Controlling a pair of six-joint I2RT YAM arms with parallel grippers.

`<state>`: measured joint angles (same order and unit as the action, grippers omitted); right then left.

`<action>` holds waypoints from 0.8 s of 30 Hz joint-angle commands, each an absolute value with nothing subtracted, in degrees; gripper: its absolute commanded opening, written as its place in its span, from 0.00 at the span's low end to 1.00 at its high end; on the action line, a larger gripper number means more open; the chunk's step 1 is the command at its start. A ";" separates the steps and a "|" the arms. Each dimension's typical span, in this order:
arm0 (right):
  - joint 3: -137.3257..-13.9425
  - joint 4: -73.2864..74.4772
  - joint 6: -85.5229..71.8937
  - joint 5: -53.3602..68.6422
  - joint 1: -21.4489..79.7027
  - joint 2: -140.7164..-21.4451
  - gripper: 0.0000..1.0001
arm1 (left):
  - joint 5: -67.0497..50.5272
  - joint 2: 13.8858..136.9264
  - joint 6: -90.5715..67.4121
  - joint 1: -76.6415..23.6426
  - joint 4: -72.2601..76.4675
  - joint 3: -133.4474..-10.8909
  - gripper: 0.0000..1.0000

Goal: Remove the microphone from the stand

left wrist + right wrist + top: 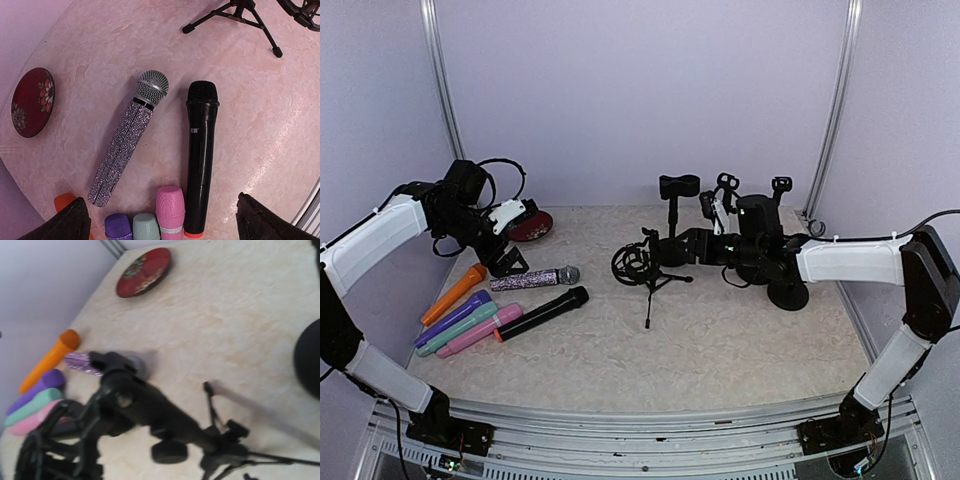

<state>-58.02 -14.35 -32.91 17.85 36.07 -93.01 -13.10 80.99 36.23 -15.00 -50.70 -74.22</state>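
Microphone stand [651, 283] blurred at right wrist; right gripper [671, 249] jaws unreadable.

I'm working in a lab test booth: plain lilac walls [620, 90], metal frame posts [442, 80], arms bolted to a stone-look table [740, 350]

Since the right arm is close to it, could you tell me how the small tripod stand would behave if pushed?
The tripod stand likely tips easily: thin legs carry a bulky ring mount on top. It looks light, so it may slide on the smooth table rather than resist.
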 commanded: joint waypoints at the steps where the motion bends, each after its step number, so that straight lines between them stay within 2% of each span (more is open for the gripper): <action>1: -56.86 -17.47 -35.68 21.58 35.70 -92.96 0.71 | -13.66 79.49 35.76 -14.51 -49.93 -73.36 0.99; 4: -54.32 -16.33 -36.40 18.00 36.21 -91.99 0.72 | -13.04 78.89 35.03 -14.12 -48.27 -72.21 0.99; 7: -51.10 -15.52 -37.88 14.45 38.42 -91.32 0.67 | -12.32 78.02 33.74 -13.14 -45.02 -70.47 0.99; 10: -49.79 -14.52 -39.13 11.84 42.50 -93.41 0.67 | -12.29 77.22 31.34 -11.25 -41.30 -69.11 0.99; 19: -56.25 -13.42 -38.03 7.34 45.52 -105.48 0.78 | -12.14 76.45 29.85 -10.56 -38.92 -66.74 0.99; 24: -60.90 -14.12 -36.69 6.60 45.56 -111.63 0.69 | -12.22 75.56 30.31 -9.74 -38.50 -65.43 0.99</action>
<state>-56.69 -13.47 -38.24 8.86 45.43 -108.01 -12.27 77.17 30.63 -10.63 -40.12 -66.70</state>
